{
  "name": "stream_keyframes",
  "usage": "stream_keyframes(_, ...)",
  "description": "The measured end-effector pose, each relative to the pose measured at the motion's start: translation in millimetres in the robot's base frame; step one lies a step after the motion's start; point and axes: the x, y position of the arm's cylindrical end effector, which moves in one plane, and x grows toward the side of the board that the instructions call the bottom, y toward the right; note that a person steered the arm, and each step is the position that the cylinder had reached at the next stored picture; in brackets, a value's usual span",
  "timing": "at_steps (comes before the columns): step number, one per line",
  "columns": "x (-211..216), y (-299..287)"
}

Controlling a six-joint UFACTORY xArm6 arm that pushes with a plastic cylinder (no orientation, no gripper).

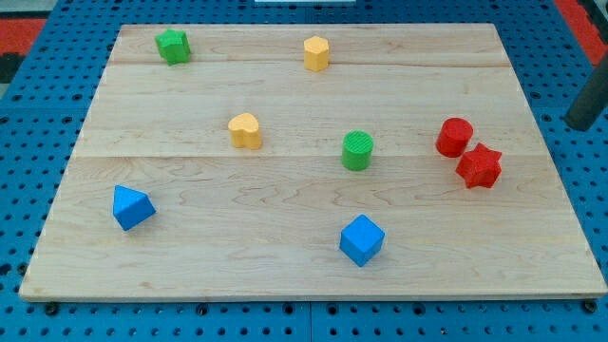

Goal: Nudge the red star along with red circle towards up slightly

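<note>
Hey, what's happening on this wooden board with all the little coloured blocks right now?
Nothing is being pushed at the moment. A dark rod shows at the view's right edge, off the board; my tip itself is hard to make out. The red circle and red star sit touching near the board's right side, the star just below-right of the circle. They have yet to be nudged upward.

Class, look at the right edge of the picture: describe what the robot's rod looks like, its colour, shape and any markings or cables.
Only a short stretch of my rod shows at the view's right edge: dark grey, smooth, cylindrical. No markings or cables show. My tip is not visible.
</note>
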Motion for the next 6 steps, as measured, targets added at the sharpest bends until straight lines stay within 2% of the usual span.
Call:
stream_keyframes(1,35,-7)
stream_keyframes(3,67,-41)
stream_keyframes(4,113,-82)
stream_keyframes(5,79,-147)
stream_keyframes(6,69,-160)
